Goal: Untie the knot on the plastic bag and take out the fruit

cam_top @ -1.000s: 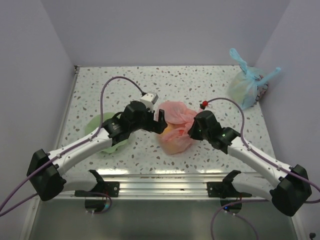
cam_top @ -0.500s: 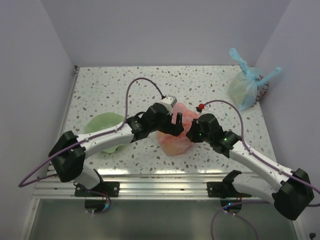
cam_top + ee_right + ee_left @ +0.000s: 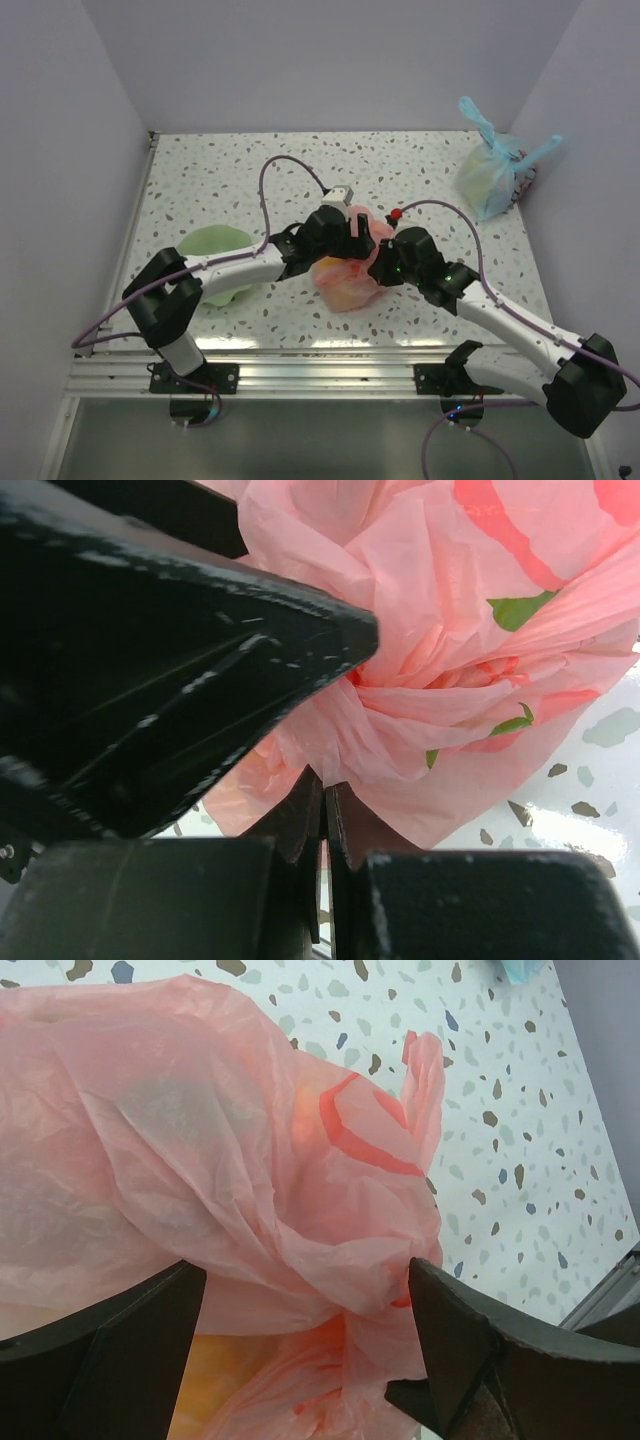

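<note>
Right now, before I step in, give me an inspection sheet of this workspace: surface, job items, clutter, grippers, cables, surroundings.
Surface: speckled table, flat.
Job's things: pink plastic bag mid-table; knot bunched tight, not undone; yellow-orange fruit shows through the film, none out.
Clutter: green plastic bag on the left; tied blue bag at far right.
Grippers: left gripper open, straddling the bag; right gripper shut, seemingly pinching bag film.
Cables: purple cables loop above both arms.
Surroundings: pale walls on three sides; metal rail at the near edge.
</note>
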Action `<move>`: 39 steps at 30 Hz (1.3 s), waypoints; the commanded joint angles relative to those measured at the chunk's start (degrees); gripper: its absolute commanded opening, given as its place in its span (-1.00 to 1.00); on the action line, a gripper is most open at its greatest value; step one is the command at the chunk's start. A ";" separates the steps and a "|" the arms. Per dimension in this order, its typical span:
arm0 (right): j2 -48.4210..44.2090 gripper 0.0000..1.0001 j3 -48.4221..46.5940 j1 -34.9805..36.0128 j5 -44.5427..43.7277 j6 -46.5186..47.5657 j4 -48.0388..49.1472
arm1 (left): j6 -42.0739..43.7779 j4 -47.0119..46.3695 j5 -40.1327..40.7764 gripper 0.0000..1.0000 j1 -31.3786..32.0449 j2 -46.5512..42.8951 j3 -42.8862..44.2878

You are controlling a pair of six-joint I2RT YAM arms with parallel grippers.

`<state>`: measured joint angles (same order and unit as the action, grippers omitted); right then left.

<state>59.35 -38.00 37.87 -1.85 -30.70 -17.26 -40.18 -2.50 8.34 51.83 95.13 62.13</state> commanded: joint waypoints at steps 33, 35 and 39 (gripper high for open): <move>-5.92 -1.00 -13.86 -15.81 -24.98 4.23 -18.08 | 12.32 12.26 -5.60 -1.00 -22.13 -7.67 4.76; -4.87 -1.00 -13.94 -15.81 -18.30 6.08 -15.88 | 12.59 10.86 -11.29 -1.00 -22.04 -9.43 1.44; -1.18 -0.71 -18.58 -15.72 -9.59 12.31 -17.81 | 10.22 8.83 -17.56 -1.00 -21.78 -14.96 -3.59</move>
<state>56.77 -51.05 22.37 -18.98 -23.66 -34.26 -30.35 8.16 -2.44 30.00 85.32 61.14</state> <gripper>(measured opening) 0.120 0.026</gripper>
